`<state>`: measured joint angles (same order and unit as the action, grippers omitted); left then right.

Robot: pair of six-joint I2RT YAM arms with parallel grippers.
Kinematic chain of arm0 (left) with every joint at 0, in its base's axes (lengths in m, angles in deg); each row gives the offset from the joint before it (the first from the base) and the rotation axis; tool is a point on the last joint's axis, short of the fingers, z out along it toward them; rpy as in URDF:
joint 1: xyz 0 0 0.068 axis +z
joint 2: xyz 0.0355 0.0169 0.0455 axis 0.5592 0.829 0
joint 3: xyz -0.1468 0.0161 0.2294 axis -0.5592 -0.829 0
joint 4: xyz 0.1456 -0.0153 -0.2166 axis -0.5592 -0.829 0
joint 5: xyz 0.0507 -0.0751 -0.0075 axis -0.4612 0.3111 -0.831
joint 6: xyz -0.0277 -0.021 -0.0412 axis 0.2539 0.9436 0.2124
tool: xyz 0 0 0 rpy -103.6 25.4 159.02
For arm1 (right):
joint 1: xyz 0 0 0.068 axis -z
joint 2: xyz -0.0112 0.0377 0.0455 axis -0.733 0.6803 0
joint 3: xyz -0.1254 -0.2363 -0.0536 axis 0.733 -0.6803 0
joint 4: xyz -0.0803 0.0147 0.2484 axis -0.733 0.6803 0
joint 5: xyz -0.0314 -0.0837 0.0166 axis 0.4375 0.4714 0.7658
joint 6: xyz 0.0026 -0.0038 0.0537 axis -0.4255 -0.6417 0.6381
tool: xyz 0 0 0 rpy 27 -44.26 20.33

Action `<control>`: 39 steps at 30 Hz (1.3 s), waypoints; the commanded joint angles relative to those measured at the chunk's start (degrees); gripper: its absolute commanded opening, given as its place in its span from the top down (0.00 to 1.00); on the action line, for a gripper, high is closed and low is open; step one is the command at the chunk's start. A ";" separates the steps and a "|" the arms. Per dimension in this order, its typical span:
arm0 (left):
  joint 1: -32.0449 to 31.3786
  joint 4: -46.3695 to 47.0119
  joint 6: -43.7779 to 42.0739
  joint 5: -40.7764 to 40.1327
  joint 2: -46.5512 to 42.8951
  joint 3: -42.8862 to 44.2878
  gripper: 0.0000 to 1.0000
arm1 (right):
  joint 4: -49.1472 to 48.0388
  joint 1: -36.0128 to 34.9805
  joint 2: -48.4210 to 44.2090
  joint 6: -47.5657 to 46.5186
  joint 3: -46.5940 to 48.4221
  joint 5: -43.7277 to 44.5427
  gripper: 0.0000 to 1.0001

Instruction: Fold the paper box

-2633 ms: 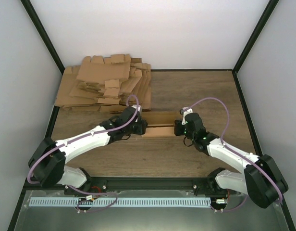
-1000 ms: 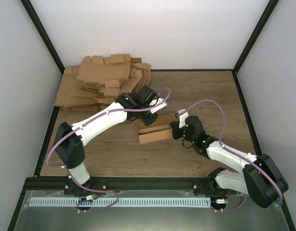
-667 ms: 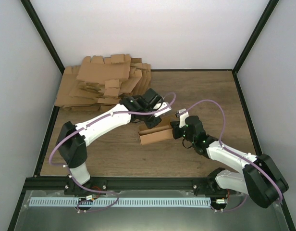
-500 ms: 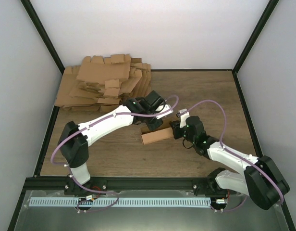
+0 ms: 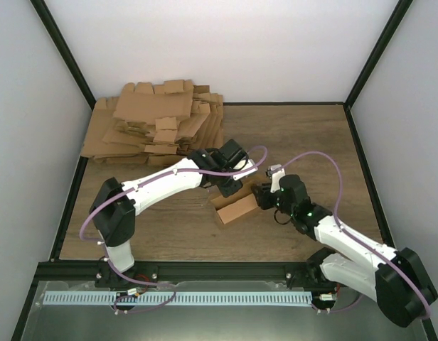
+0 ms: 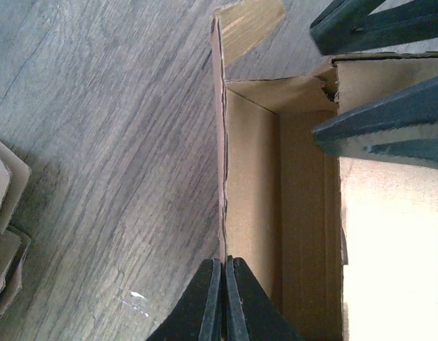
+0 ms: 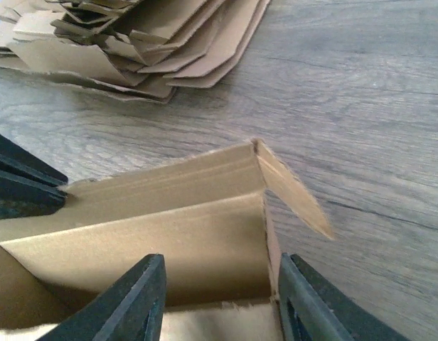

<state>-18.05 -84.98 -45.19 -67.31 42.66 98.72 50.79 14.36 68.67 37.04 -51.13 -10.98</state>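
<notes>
The paper box (image 5: 237, 208) lies on the table as an open-topped brown carton between the two arms. My left gripper (image 5: 225, 187) reaches down to its far long wall. The left wrist view shows that gripper (image 6: 224, 261) shut on the thin top edge of this wall, beside the box's hollow inside (image 6: 276, 213). My right gripper (image 5: 262, 198) is at the box's right end. In the right wrist view it (image 7: 219, 264) stands open, its fingers either side of that end of the box (image 7: 169, 220). A small end flap (image 7: 294, 188) sticks out sideways.
A big pile of flat brown cardboard blanks (image 5: 155, 124) fills the back left corner of the wooden table (image 5: 297, 135); it also shows in the right wrist view (image 7: 141, 35). Black frame posts and white walls close in the table's sides.
My left arm moved across to the box's far wall and shut on it. The box slid nearer and turned. My right gripper went from shut to open at the box's end.
</notes>
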 commanded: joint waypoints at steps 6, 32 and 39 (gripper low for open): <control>-0.22 0.35 0.85 -0.34 0.26 -0.41 0.96 | 11.72 -0.36 -4.21 4.70 5.35 7.04 0.47; -0.22 0.90 2.71 0.74 0.04 -0.68 0.96 | 25.13 -0.36 -7.11 30.41 4.73 -20.11 0.34; -0.20 0.66 3.28 3.65 -1.09 -0.44 0.96 | 13.04 -0.37 -5.28 36.05 0.81 -19.21 0.49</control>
<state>-18.05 -84.67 -42.63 -66.72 42.66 98.37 72.42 14.32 62.44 69.02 -50.46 -29.82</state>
